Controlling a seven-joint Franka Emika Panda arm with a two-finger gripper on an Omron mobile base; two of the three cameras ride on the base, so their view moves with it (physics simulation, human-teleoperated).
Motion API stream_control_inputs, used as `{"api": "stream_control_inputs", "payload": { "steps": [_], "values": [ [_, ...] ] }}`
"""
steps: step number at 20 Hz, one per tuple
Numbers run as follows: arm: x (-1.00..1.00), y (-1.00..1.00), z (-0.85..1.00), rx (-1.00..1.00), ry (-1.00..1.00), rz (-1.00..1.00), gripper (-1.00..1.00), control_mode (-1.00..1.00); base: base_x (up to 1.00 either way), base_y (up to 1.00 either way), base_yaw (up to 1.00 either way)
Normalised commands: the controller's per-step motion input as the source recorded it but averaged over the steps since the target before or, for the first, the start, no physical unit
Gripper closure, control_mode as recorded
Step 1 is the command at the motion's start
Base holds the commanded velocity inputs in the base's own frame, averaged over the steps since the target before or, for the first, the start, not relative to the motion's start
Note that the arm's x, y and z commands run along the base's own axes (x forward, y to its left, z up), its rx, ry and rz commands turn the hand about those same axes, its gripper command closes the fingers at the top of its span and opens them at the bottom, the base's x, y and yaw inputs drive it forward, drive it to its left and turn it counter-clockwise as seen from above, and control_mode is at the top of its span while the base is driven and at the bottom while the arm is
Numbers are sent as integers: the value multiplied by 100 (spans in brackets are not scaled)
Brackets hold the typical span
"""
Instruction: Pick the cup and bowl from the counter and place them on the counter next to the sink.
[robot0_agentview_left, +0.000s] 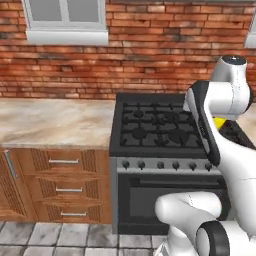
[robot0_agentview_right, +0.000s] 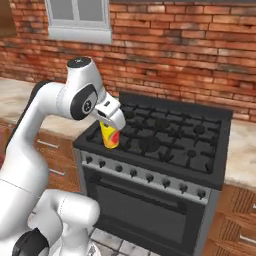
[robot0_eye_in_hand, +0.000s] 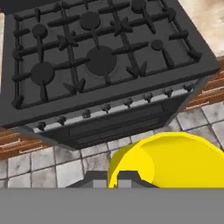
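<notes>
Right base view: the gripper (robot0_agentview_right: 113, 125) is clamped on the cup (robot0_agentview_right: 110, 136).
Cup position: hanging under the fingers, above the stove's (robot0_agentview_right: 165, 137) front edge.

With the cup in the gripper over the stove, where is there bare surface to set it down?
The gripper holds the cup above the stove, whose top is crowded with burner grates. Bare counter runs left of the stove below the window; another bare stretch lies on the stove's right.
</notes>
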Motion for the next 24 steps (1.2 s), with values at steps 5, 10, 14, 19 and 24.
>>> {"api": "stream_control_inputs", "payload": {
  "steps": [5,10,14,19,24],
  "values": [
    [0,0,0,0,0,0,100,100,22,0,100],
    [0,0,0,0,0,0,100,100,11,0,100],
    [0,0,0,0,0,0,100,100,3,0,98],
    [0,0,0,0,0,0,100,100,0,0,96],
    [0,0,0,0,0,0,100,100,36,-10,72]
  ]
}}
